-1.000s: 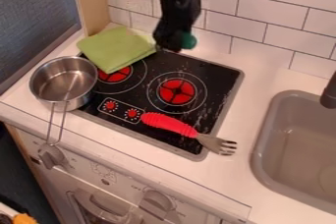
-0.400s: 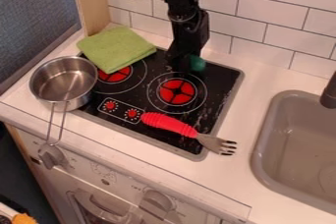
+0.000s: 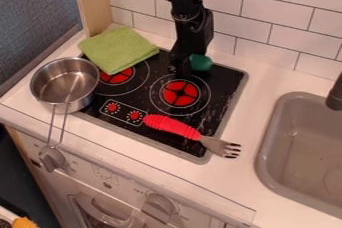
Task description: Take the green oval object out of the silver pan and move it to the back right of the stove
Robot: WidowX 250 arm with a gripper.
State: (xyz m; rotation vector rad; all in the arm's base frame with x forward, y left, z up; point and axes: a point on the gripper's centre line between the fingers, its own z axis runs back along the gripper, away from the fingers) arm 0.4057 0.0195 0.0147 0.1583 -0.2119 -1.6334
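Note:
Over the back of the black cooktop (image 3: 220,79), the gripper (image 3: 182,69) hangs down, just behind the right burner. A round green object (image 3: 200,62) is right beside it, partly hidden behind the gripper; whether it is held cannot be told. Across the front right of the cooktop lies a fork with a red handle (image 3: 172,125), its metal tines out over the white counter. A folded green cloth (image 3: 119,49) covers the back left corner. At the left, a metal saucepan (image 3: 65,83) sits partly on the cooktop's edge, handle toward the front.
A grey sink (image 3: 304,147) with a dark faucet (image 3: 335,93) is on the right. White wall tiles (image 3: 287,27) rise behind the counter, and a wooden panel (image 3: 93,4) stands at the back left. Oven knobs (image 3: 160,205) line the front.
The gripper and the green object came down from above the back edge to the cooktop, moving slightly right. Lately the gripper has shifted only slightly, and more of the green object shows.

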